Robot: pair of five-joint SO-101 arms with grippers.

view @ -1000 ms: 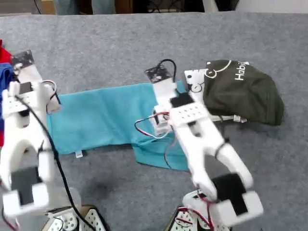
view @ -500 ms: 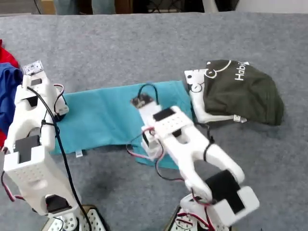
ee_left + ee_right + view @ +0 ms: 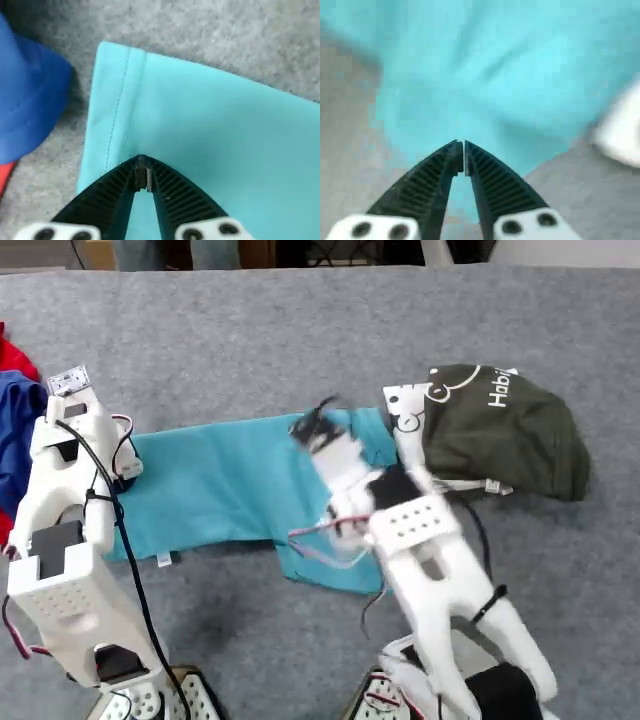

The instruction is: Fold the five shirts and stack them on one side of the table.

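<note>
One teal shirt (image 3: 220, 480) lay spread flat in a long band across the middle of the grey table (image 3: 250, 330), its lower corner on the right arm's side folded out into a loose flap. The left gripper (image 3: 142, 175) was down on the teal shirt at the hemmed end, just inside the line of stitching, with its two black ribbed jaws drawn together so that the tips met. Whether a pinch of teal cloth was caught between them could not be told from the wrist view. The right gripper (image 3: 464, 150) stood over the opposite end of the teal shirt, near the edge where cloth gave way to grey table, and its jaws were likewise closed to a thin seam with nothing seen between them. Beyond the teal shirt's hemmed end a blue shirt (image 3: 15, 430) lay bunched close by without quite touching it, and a red shirt (image 3: 12, 355) sat against the blue one on the side away from the teal. At the teal shirt's other end a dark green shirt (image 3: 510, 435) rested folded on top of a white shirt (image 3: 405, 415), whose edge lay right against the teal cloth. The left arm (image 3: 60, 520) came down on the teal shirt's hemmed end and the right arm (image 3: 430, 550) leaned in over its flap end.
</note>
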